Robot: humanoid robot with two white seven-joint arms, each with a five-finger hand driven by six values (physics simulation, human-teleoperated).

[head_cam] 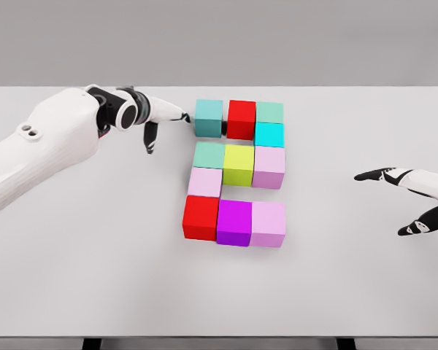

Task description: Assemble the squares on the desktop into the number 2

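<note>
Several coloured cubes stand grouped at the table's middle. The top row holds a teal cube (209, 117), a red cube (241, 118) and a green cube (270, 111), with a cyan cube (269, 134) under the green one. Below come a green cube (208, 154), a yellow cube (239, 163) and a pink cube (269, 167). A pale pink cube (205, 182) sits under those, above a red cube (201, 216), a magenta cube (233, 222) and a lilac cube (269, 223). My left hand (164, 120) is open, one fingertip just short of the teal cube's left face. My right hand (401, 200) is open at the right edge.
The white table (95, 277) stretches wide around the cubes, with its front edge near the bottom of the view. My left forearm (44, 146) lies over the table's left part.
</note>
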